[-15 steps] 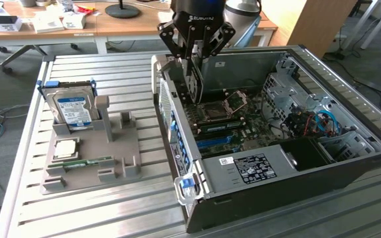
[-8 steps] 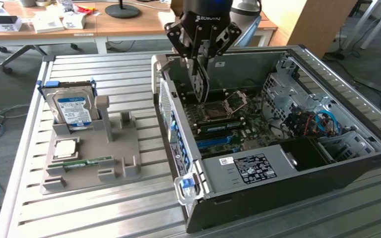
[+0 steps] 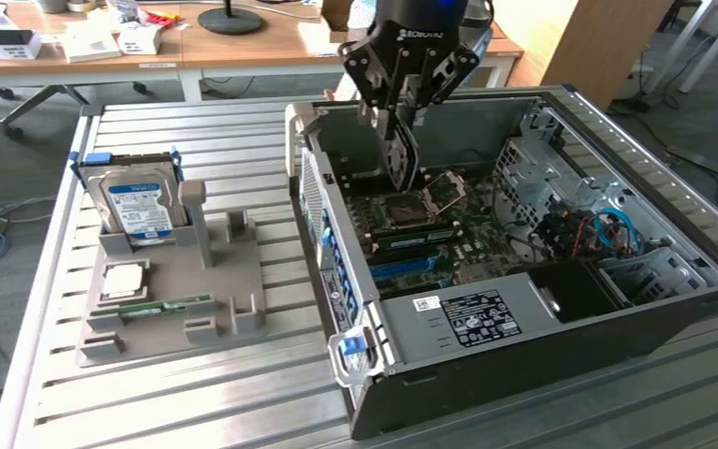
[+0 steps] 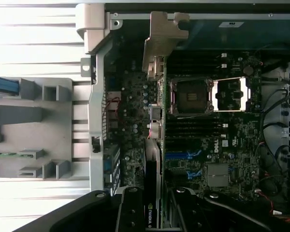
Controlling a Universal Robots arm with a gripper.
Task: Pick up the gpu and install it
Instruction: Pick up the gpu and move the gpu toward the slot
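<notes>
Clearly, I had the claw clenched on the gpu, holding it upright over the motherboard inside the open computer case on the tabletop.

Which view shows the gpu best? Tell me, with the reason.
The wrist view: the gpu runs edge-on, bracket to label, over the motherboard. The exterior view shows it dark and partly covered in the gripper.
</notes>
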